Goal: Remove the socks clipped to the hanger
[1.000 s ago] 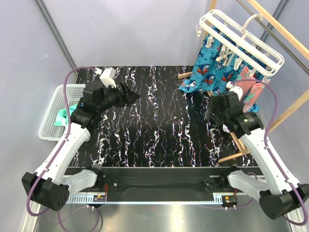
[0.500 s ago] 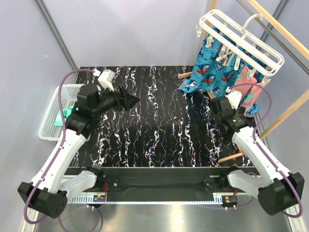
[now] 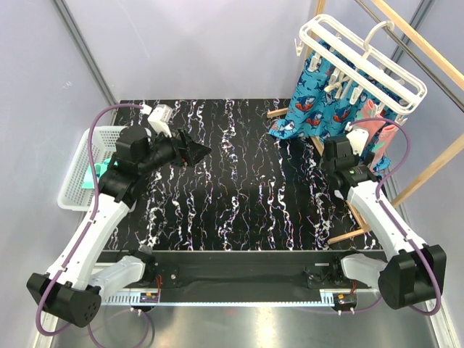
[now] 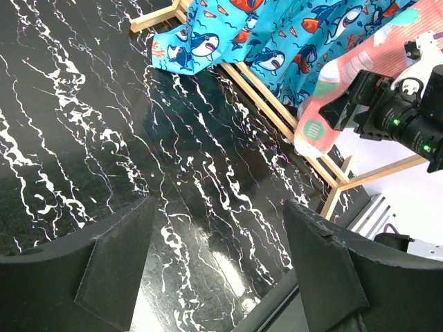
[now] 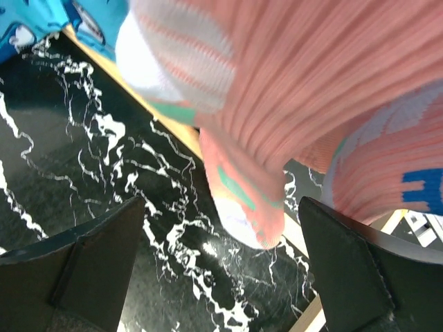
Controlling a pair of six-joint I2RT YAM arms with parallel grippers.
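Top external view: mint sock (image 3: 90, 176) in basket (image 3: 72, 199), shark-print socks (image 3: 319, 109) and pink socks (image 3: 373, 134) still on the hanger (image 3: 362, 61), left gripper (image 4: 218, 204) and right gripper (image 5: 221, 200) spread wide, empty

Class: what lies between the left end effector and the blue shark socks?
Only bare tabletop separates left end effector from shark socks; left wrist view shows it.

We see bright, even, diffuse light from above in the overhead view, with only faint, soft shadows. The glossy black table (image 4: 208, 256) carries a pale sheen in the left wrist view. In the right wrist view the salmon-pink sock (image 5: 332, 90) looms close and blurred, while the table behind is sharper.
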